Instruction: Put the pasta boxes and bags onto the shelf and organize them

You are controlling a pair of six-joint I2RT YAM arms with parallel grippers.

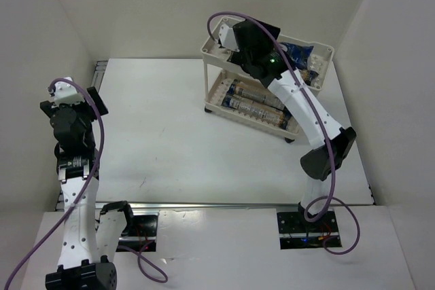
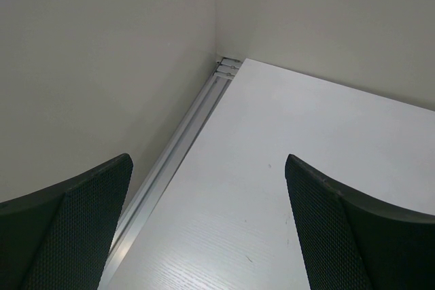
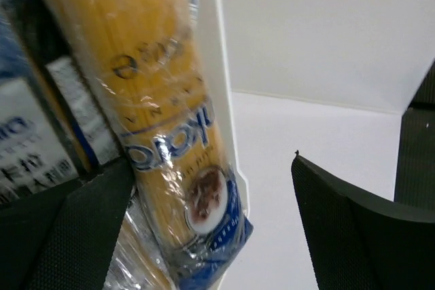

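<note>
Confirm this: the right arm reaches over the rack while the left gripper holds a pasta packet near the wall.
One thing is wrong. The left gripper holds nothing: the left wrist view shows its fingers apart over the bare table near the wall. The right arm does reach over the rack.

Cream two-tier rack [image 1: 207, 51], upper right of the overhead view. Two yellow, blue-ended pasta packets [image 1: 255, 108] lie lengthwise on its lower tray. At left in my right wrist view, a clear-wrapped spaghetti packet [image 3: 170, 120] lies against its white rim.
</note>
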